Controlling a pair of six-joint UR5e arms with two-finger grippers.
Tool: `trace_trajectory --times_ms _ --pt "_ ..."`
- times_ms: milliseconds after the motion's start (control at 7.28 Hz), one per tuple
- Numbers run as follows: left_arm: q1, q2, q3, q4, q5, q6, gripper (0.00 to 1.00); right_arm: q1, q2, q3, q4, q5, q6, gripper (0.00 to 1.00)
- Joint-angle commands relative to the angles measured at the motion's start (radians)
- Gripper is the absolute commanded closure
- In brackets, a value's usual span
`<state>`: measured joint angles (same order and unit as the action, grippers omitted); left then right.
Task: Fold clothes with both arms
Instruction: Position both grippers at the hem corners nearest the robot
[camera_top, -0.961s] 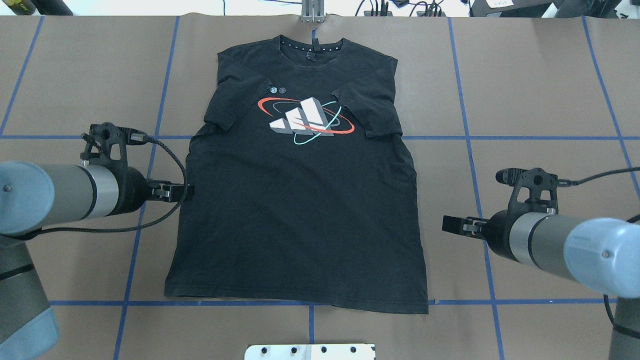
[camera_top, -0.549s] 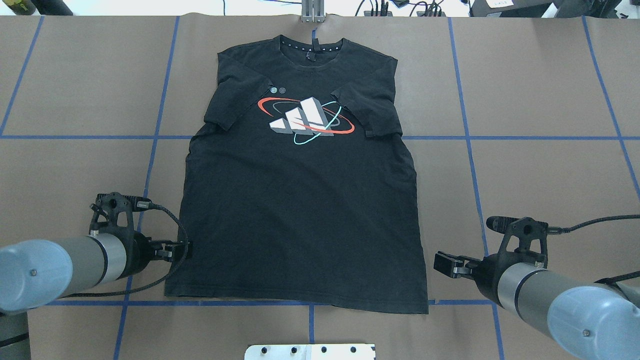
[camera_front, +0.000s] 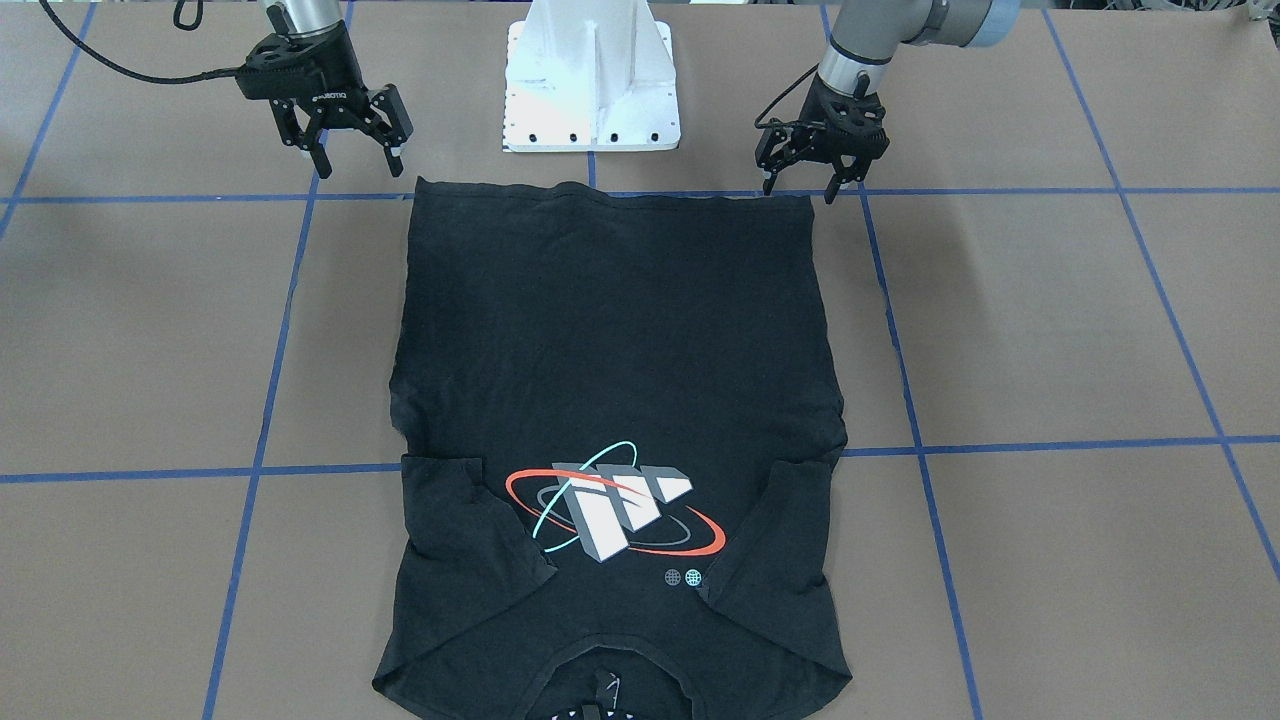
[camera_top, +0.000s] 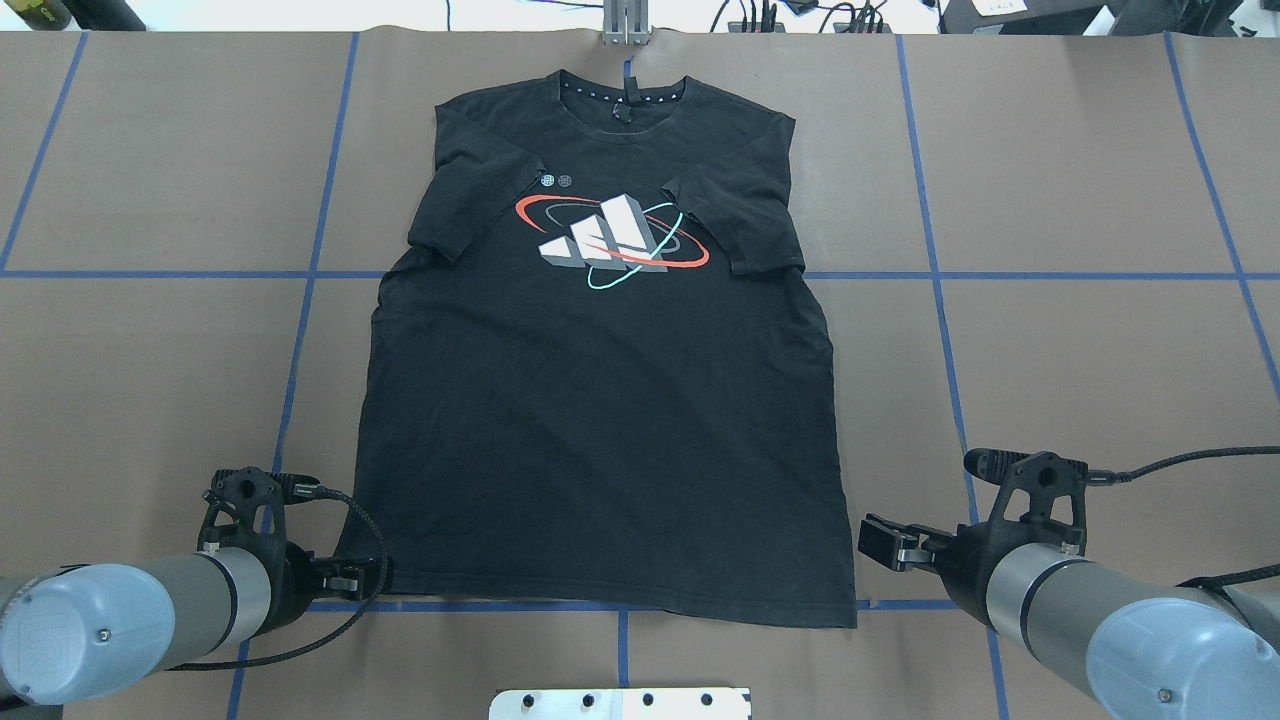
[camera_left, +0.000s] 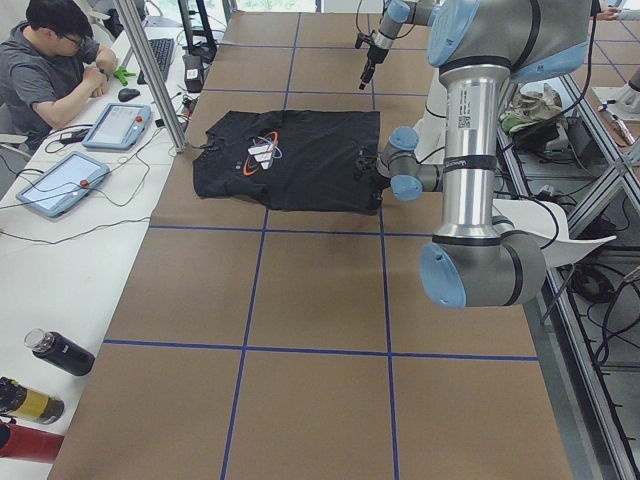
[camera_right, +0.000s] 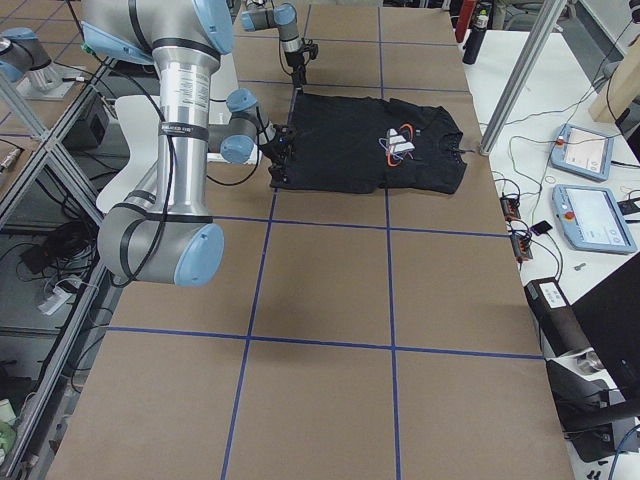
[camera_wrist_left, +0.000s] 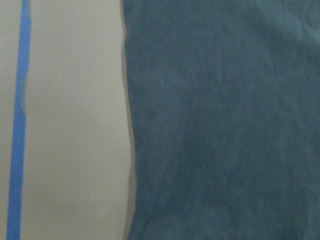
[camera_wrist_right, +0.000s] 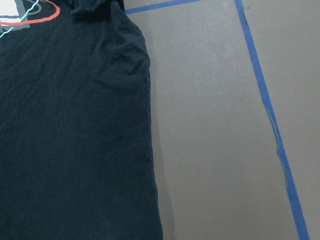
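We see a table (camera_top: 1100, 350) covered in brown paper and crossed by blue tape lines (camera_top: 935, 200). The black T-shirt (camera_top: 600, 430) lies flat in the middle of it, front up. Its collar points away from the robot and its hem toward the robot, and both short sleeves are folded in over the chest. The left arm (camera_top: 150, 610) and the right arm (camera_top: 1090, 615) reach low over the table, one at each bottom corner of the shirt. The left gripper (camera_front: 800, 188) has its fingers spread, with the tips right at the hem corner on its side; we cannot tell whether they touch the cloth. The right gripper (camera_front: 360, 162) is spread too and holds nothing, just beside the other hem corner. On the chest sits the white, red and teal logo (camera_top: 612, 243), between the folded sleeves. Smallest are the white marks (camera_top: 640, 99) inside the collar
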<state>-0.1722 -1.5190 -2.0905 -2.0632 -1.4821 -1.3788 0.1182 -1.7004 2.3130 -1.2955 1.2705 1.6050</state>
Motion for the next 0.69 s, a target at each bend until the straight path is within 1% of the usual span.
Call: trace_trajectory --times_ms 0,412,549 --pt "0.005 0.0 0.016 -0.002 -0.004 -0.003 0.32 -0.002 0.001 0.0 0.001 0.0 0.001 0.0" --pt "0.005 0.0 0.027 -0.002 -0.01 -0.002 0.41 -0.006 0.001 -0.001 0.001 0.0 0.001 0.0" --pt "0.003 0.003 0.029 -0.002 -0.01 -0.002 0.41 -0.006 0.001 0.0 0.001 0.0 0.001 0.0"
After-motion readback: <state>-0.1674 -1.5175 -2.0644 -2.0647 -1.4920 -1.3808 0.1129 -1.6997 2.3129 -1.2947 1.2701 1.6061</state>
